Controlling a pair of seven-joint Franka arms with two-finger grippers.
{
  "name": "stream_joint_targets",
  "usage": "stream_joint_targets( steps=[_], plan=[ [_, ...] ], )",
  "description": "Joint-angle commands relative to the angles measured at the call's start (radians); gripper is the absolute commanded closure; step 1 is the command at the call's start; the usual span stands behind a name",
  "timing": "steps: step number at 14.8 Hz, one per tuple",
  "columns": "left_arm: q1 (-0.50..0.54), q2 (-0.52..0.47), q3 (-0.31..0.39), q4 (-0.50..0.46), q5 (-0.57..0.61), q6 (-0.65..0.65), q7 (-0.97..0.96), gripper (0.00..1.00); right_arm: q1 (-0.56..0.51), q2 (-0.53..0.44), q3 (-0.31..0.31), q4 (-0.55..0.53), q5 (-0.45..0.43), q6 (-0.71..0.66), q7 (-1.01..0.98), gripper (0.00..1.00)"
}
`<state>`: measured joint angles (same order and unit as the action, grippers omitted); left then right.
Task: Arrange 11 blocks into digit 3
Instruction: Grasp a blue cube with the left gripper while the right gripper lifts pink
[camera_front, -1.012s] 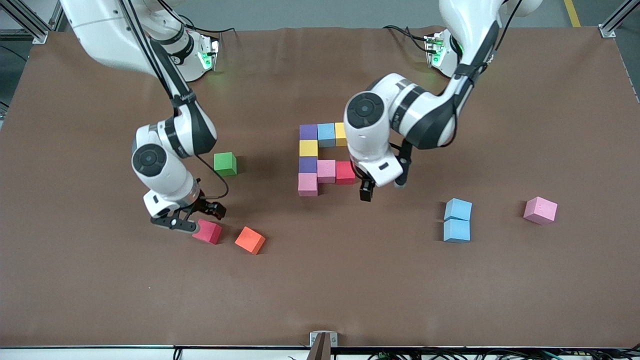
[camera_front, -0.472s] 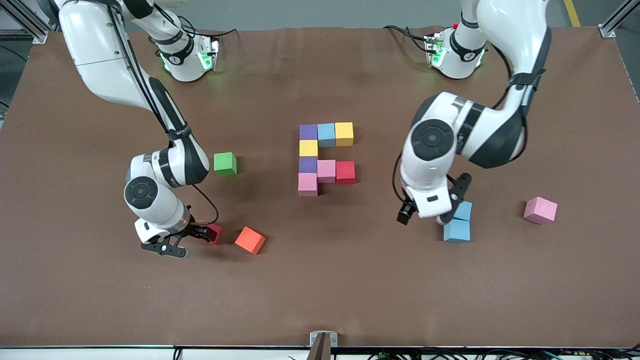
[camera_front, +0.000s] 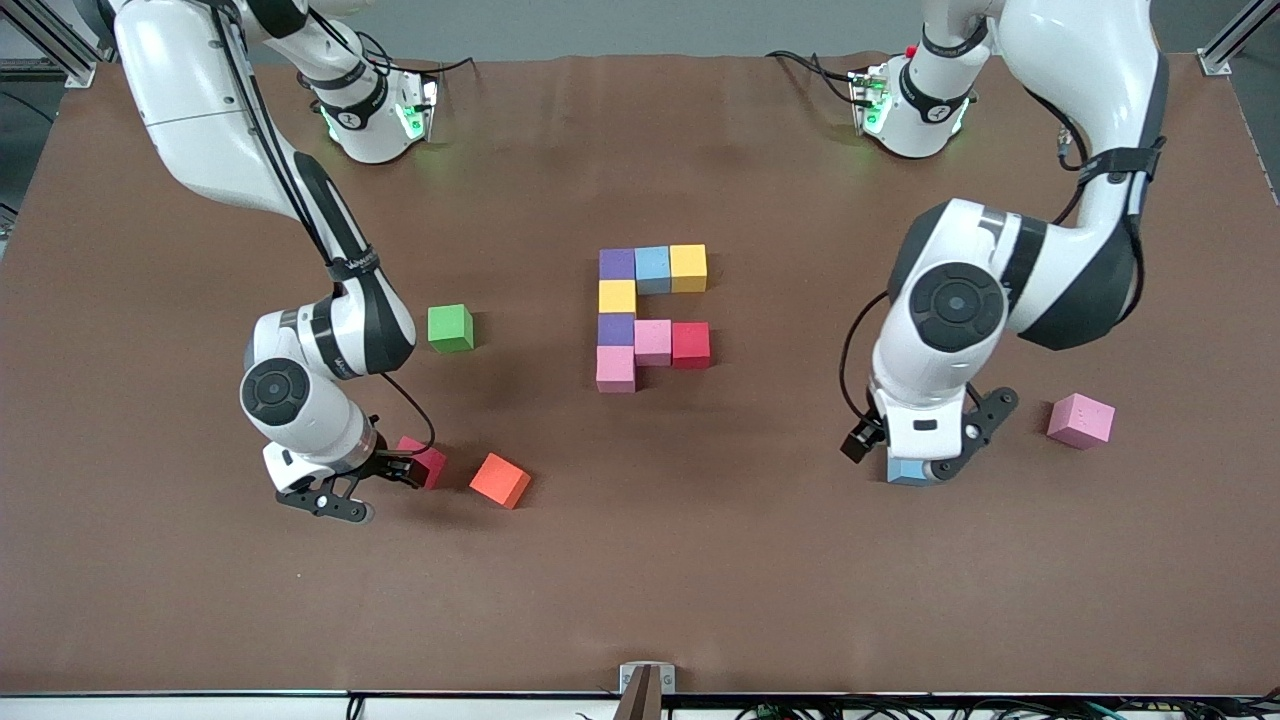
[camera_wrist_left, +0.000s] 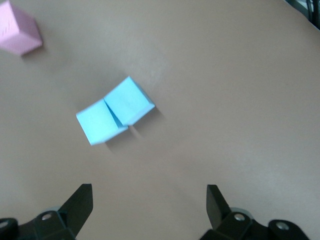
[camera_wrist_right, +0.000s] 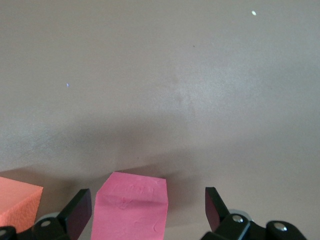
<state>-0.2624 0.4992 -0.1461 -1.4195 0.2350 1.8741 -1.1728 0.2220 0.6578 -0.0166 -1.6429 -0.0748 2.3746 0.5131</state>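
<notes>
Front view: partial digit 3 (camera_front: 648, 318) mid-table. My right gripper (camera_front: 372, 478) low at red block (camera_front: 424, 462); left gripper (camera_front: 925, 450) over blue blocks (camera_front: 905, 470).

Left wrist view: fingers (camera_wrist_left: 80, 202) apart above two touching blue cubes.

Right wrist view: fingers (camera_wrist_right: 80, 210) apart, red block below.

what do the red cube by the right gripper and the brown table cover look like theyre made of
The red cube looks like soft matte foam: no shine, a faintly dimpled top face and slightly rounded edges. It sits below the open fingers of the right gripper, not yet clamped. The brown table cover looks like a matte cloth or rubbery mat, dull, with a faint wavy edge near the bases; which one is unclear.
</notes>
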Motion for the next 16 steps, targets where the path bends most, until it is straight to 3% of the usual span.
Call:
stream_joint_targets(
  steps=[1,7,9,12,13,16],
  plan=[
    [0.044,-0.019,-0.007,0.004,0.003,-0.023,0.180,0.01,0.013,0.019,0.009,0.008,0.006,-0.011,0.073,0.00],
    [0.146,-0.015,-0.006,0.024,-0.037,-0.023,0.583,0.00,0.017,0.062,0.010,-0.006,0.007,0.029,0.099,0.04],
    [0.170,-0.007,-0.004,0.021,-0.054,-0.021,0.648,0.00,0.017,0.063,0.010,-0.006,0.007,0.022,0.123,0.24],
    [0.181,0.036,-0.006,0.019,-0.057,0.025,0.761,0.00,0.025,0.062,0.012,0.003,0.006,0.017,0.128,0.83],
    [0.196,0.045,-0.006,0.011,-0.060,0.054,0.813,0.00,0.030,0.060,0.012,0.005,0.003,0.009,0.125,0.97],
    [0.224,0.103,-0.007,0.007,-0.062,0.086,0.946,0.00,0.054,0.046,0.015,0.040,-0.005,-0.067,0.120,1.00]
  ],
)
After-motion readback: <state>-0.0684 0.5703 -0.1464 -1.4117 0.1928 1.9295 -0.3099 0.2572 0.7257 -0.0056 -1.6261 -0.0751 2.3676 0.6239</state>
